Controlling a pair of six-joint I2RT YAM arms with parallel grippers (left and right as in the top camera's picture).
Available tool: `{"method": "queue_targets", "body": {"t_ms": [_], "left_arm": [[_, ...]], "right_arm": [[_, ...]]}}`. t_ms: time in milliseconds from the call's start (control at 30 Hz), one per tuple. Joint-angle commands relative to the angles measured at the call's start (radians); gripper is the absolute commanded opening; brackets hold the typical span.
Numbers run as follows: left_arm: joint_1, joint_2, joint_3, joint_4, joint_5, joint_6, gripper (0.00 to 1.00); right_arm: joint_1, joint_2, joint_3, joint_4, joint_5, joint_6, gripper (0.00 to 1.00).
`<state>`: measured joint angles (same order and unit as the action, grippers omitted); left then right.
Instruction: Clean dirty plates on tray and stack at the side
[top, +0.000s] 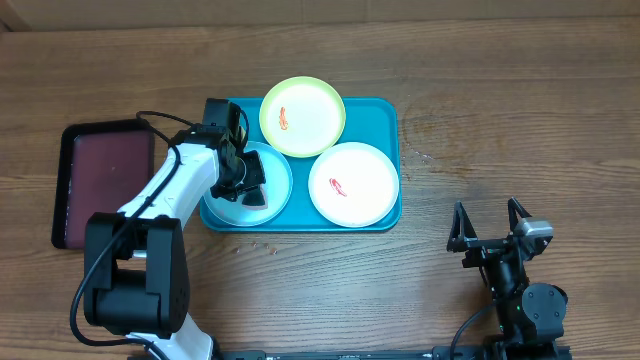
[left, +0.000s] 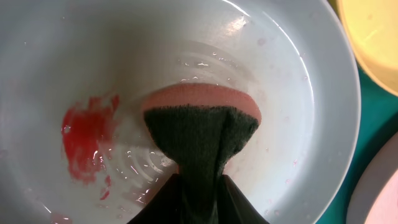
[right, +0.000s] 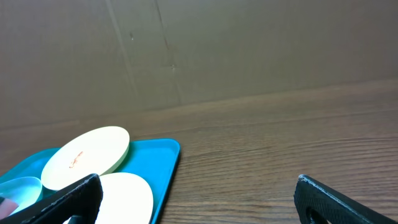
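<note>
Between the fingers of the left gripper (top: 243, 178), clamped a pink foam sponge (left: 202, 124) with a dark green scouring face, squeezed tightly enough to fold the pad into a narrow wedge at the tips. Pressed the foam edge down, just ahead of the fingertips, on the wet floor of the round light blue plastic plate (left: 186, 37). Left a red smear (left: 87, 140) not yet wiped, near the sponge but apart from it, off to the side of the fingers, at the left of the wrist view.

Judged the step in hand as the scrubbing of this plate, with the task at an early stage and nothing stacked at the side. To do it well, called for a firm grip, a sideways sweep from the fingers across the smear in small circles, and only light pressure downward, to stop the shallow plate from sliding or tipping on the large teal-blue rectangular plastic tray (top: 390, 112). Needed care also on the other side of the fingers, because of the round yellow-green plate (top: 303, 116) and the round white plate (top: 352, 184) close by on the same tray, each with its own red mark.

Found the right gripper (top: 487, 215) well apart from all of this, held up over the wooden table (top: 500, 120), fingers spread wide, with nothing between them.
</note>
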<state>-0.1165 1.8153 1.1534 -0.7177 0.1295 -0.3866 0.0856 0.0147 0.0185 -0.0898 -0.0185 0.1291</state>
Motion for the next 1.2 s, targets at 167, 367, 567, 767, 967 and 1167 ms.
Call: {"method": "queue_targets", "body": {"t_ms": [167, 367, 567, 767, 967, 1167], "left_arm": [[-0.007, -0.009, -0.003, 0.017, -0.01, 0.016, 0.22], [-0.007, -0.009, -0.003, 0.019, -0.01, 0.016, 0.18], [-0.007, -0.009, -0.003, 0.014, -0.01, 0.016, 0.18], [-0.007, -0.009, -0.003, 0.016, -0.01, 0.016, 0.17], [-0.007, -0.01, 0.014, 0.013, -0.01, 0.017, 0.1], [-0.007, -0.011, 0.104, -0.056, -0.01, 0.017, 0.04]], "right_arm": [[0.003, -0.012, -0.01, 0.006, 0.01, -0.006, 1.0], [0.003, -0.012, -0.01, 0.006, 0.01, -0.006, 1.0], [0.003, -0.012, -0.01, 0.006, 0.01, -0.006, 1.0], [0.003, -0.012, -0.01, 0.007, 0.01, -0.006, 1.0], [0.003, -0.012, -0.01, 0.006, 0.01, -0.006, 1.0], [0.003, -0.012, -0.01, 0.006, 0.01, -0.006, 1.0]]}}
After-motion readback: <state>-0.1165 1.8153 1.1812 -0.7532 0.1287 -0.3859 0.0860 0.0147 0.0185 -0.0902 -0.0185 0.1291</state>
